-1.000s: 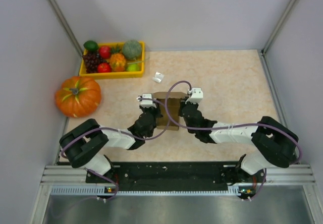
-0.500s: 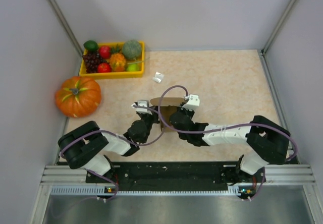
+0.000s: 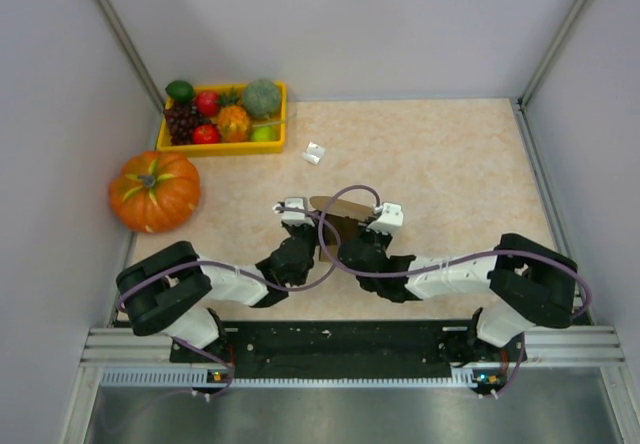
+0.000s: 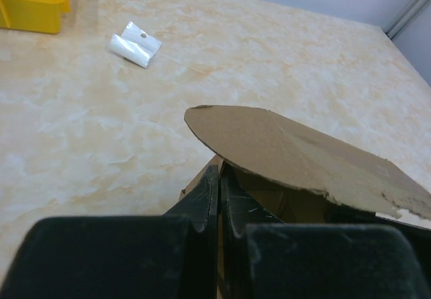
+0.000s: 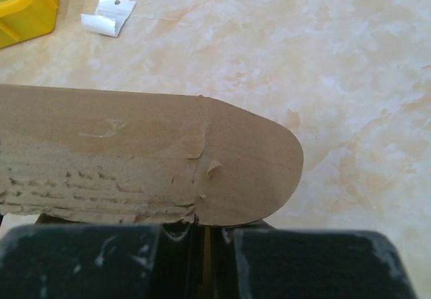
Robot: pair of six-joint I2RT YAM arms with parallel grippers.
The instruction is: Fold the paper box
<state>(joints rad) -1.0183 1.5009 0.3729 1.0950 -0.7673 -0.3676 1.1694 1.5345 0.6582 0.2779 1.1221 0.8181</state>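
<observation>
1. Two arms meet at mid-counter: the left arm (image 3: 228,276) and the right arm (image 3: 452,267) both reach in on the brown kraft-cardboard paper box (image 3: 335,206). It sits between their tips on the beige marbled counter (image 3: 460,164).
2. Left jaws are pressed fully together. In the left wrist view they nose right up to the box wall, just under its rounded flap (image 4: 296,157), which hangs tilted above them. Whether a sliver of card is nipped between them, I cannot tell.
3. Right jaws are clamped tight too. The right wrist view shows their tips tucked beneath the long scuffed panel (image 5: 101,151) with its rounded end, so the contact point is hidden and there is no saying whether anything is gripped.
4. Why shut? My read is that closed jaws make blunt pushers. One from each side braces the little box so it cannot skid while the flap is worked over.
5. The fold looks unfinished: the flap stands lifted over the opening and is not yet tucked down.
6. Three bystanders sit out of the action. The small white folded packet (image 3: 314,152) lies beyond the box. The yellow plastic tray of toy fruit (image 3: 222,148) and the orange pumpkin (image 3: 155,190) are well apart to the left, leaving working room around the box.
</observation>
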